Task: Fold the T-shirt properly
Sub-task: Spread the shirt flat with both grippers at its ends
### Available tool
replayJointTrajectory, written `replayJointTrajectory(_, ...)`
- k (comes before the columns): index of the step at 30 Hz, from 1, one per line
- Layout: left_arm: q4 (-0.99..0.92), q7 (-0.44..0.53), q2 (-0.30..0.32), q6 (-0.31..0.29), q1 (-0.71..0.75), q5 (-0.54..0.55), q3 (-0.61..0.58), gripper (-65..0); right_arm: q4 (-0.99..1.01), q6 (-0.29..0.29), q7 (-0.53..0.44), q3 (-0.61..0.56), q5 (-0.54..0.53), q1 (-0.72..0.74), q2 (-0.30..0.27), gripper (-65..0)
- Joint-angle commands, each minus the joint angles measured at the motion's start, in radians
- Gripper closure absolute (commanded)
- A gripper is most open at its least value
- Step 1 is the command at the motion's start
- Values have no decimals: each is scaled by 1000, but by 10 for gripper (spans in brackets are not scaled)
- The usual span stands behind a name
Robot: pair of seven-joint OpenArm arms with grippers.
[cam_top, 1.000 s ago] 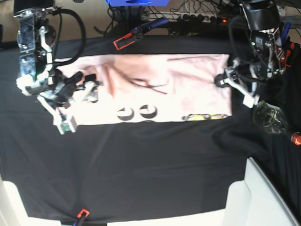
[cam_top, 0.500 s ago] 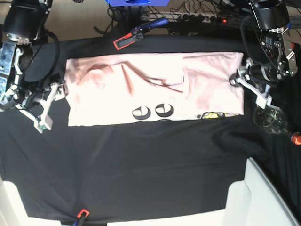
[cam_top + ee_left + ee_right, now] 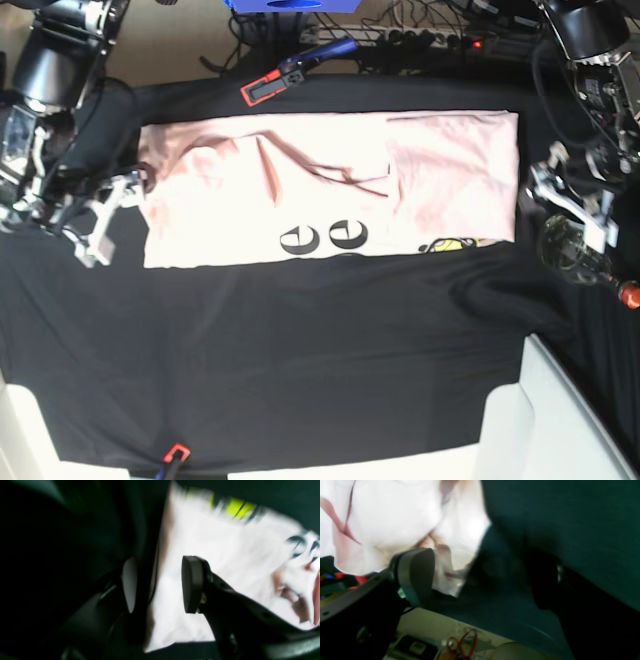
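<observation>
The pale pink T-shirt (image 3: 330, 180) lies as a long flat band across the black table cloth (image 3: 320, 360), with bits of black lettering and a yellow patch along its near edge. My left gripper (image 3: 568, 208) hangs just off the shirt's right end, open. In the left wrist view its pads (image 3: 191, 585) stand apart with nothing between them, and the T-shirt (image 3: 212, 555) lies below and beyond. My right gripper (image 3: 108, 215) is off the left end, wide open. In the right wrist view the right gripper (image 3: 480, 577) is empty, beside a corner of the T-shirt (image 3: 395, 517).
A clear glass jar (image 3: 572, 250) stands right beside the left gripper, with a red-capped item (image 3: 628, 293) near it. A red and blue clamp (image 3: 285, 75) sits at the back edge, another clamp (image 3: 175, 455) at the front. White panels (image 3: 560, 420) flank the front corners.
The left gripper opened, let go of the shirt's right end and drew off to the right. The right gripper pulled back left. The shirt now lies further to the right.
</observation>
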State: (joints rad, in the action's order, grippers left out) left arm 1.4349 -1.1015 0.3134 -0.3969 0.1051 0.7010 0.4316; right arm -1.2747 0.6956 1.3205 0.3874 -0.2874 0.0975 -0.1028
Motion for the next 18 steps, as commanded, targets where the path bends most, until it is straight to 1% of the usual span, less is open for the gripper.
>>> replayJointTrajectory(1,51,11,16,-4,8,15,16,-279,-1,3,-3,2,-11,31,-8,-561)
replayJointTrajectory(5,163,14,11,-4,21,13,23,-279,77,3,-3,5,-11,72,15,-561)
replayJointTrajectory(9,198,17,13,-4,34,12,45,-279,137,3,-6,6,-11,109,18,-561)
replayJointTrajectory(10,201,17,13,-4,34,-4,48,-277,145,3,-6,6,-11,110,18,-561)
replayJointTrajectory(11,201,17,13,-4,32,-36,51,-277,145,3,-5,6,-11,118,21,-561)
replayJointTrajectory(13,201,17,8,-4,26,-145,48,-277,145,3,-3,5,-17,121,38,-560)
replayJointTrajectory(14,201,19,3,-4,25,-221,46,-277,146,3,-3,0,-34,121,42,-560)
replayJointTrajectory(16,201,19,-20,-7,21,-333,49,-277,148,3,-3,0,-83,118,45,-559)
replayJointTrajectory(17,201,19,-33,-9,17,-376,51,-277,155,3,-3,-3,-108,118,45,-557)
replayJointTrajectory(18,201,19,-39,-10,9,-401,51,-277,165,3,-3,-15,-126,118,45,-540)
